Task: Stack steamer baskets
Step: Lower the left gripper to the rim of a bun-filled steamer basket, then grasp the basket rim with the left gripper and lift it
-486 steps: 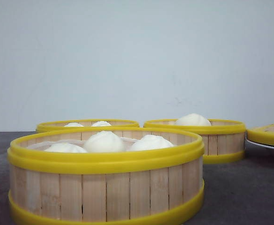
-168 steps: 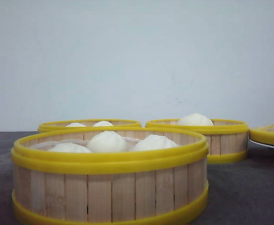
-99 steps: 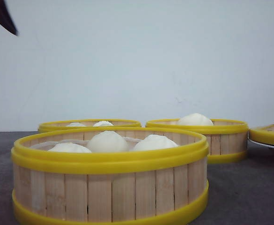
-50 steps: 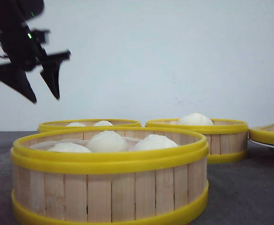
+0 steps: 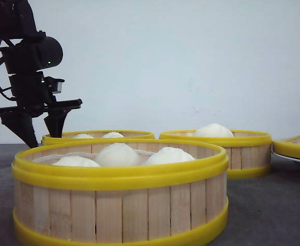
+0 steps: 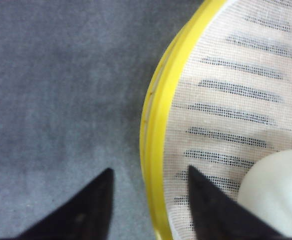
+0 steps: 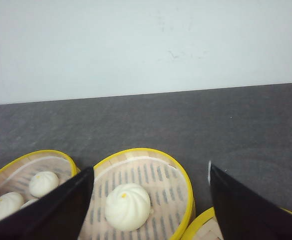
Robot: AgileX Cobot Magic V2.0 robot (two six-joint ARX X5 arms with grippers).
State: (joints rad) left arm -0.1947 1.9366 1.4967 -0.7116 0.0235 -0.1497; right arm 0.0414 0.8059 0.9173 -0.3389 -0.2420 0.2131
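Several steamer baskets with yellow rims stand on the dark table. The nearest basket (image 5: 119,205) holds three white buns. Behind it are a back-left basket (image 5: 101,135) and a back-right basket (image 5: 216,148) with one bun (image 7: 128,206). My left gripper (image 5: 42,137) is open and low, one finger outside and one inside the back-left basket's rim (image 6: 153,145), not closed on it. My right gripper (image 7: 149,170) is wide open, held back from the back-right basket (image 7: 141,190), gripping nothing.
A further basket (image 5: 295,146) sits tilted on a white plate (image 5: 293,159) at the right edge. A bun (image 6: 278,195) lies inside the back-left basket near the inner finger (image 6: 210,210). Dark grey table (image 5: 262,210) surrounds the baskets, with a pale wall behind.
My left arm came into view from the upper left and dropped down to the left rim of the back-left basket. The baskets have stayed put.
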